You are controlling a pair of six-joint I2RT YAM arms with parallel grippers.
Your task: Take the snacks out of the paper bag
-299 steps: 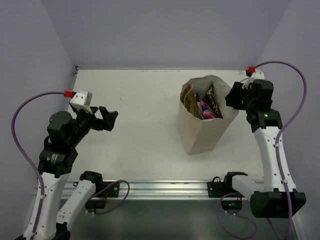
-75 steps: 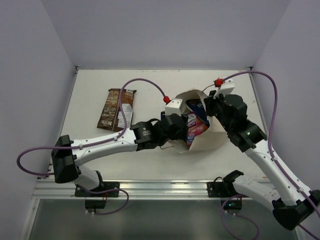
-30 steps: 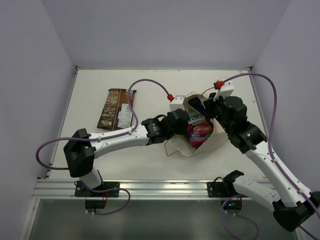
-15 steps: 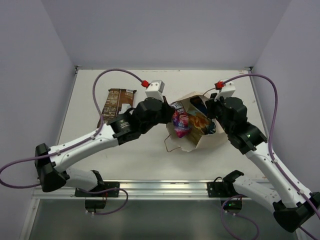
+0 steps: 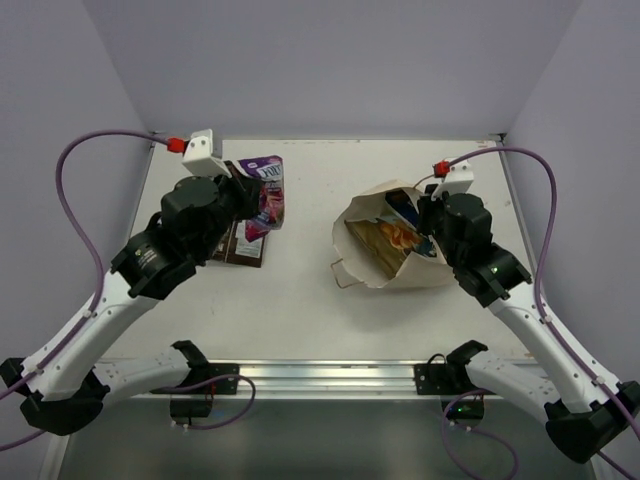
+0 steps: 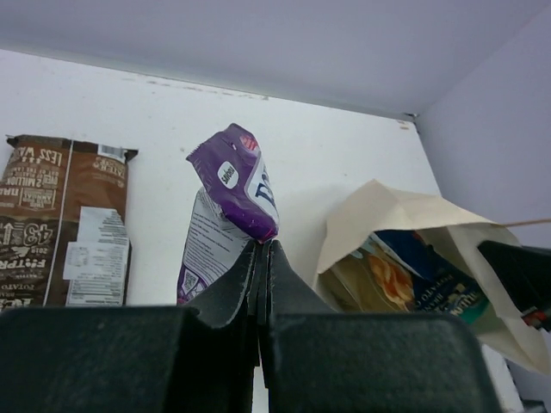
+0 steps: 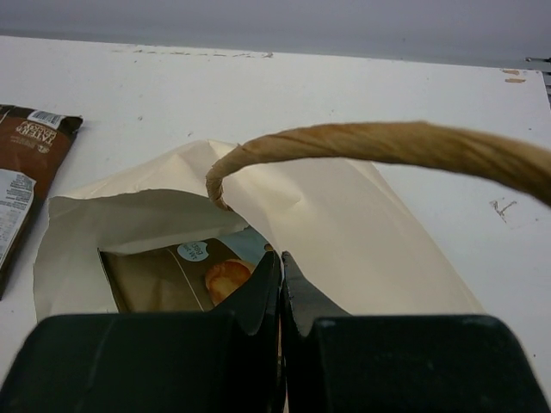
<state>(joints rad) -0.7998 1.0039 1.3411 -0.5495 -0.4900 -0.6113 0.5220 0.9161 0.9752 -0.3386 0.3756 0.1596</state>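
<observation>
My left gripper (image 5: 248, 207) is shut on the magenta-purple snack packet (image 5: 266, 190), holding it up at the back left of the table. In the left wrist view that packet (image 6: 231, 182) sticks up from the closed fingertips (image 6: 261, 247). A long dark brown packet (image 5: 243, 247) lies flat on the table just below it, partly hidden by the arm. The paper bag (image 5: 395, 272) leans open at centre right, with a tan chip bag (image 5: 383, 238) and a blue packet (image 5: 407, 208) showing inside. My right gripper (image 5: 424, 222) is shut on the bag's upper wall (image 7: 362, 224).
A brown cord handle (image 7: 387, 144) arcs across the right wrist view; another loop (image 5: 342, 274) lies on the table by the bag's mouth. White tabletop (image 5: 300, 300) stretches between the brown packet and the bag. Lilac walls enclose the table on three sides.
My left gripper has pulled the magenta-purple packet out of the bag and carried it left and back, over the dark brown packet. The right gripper has kept its hold on the bag.
</observation>
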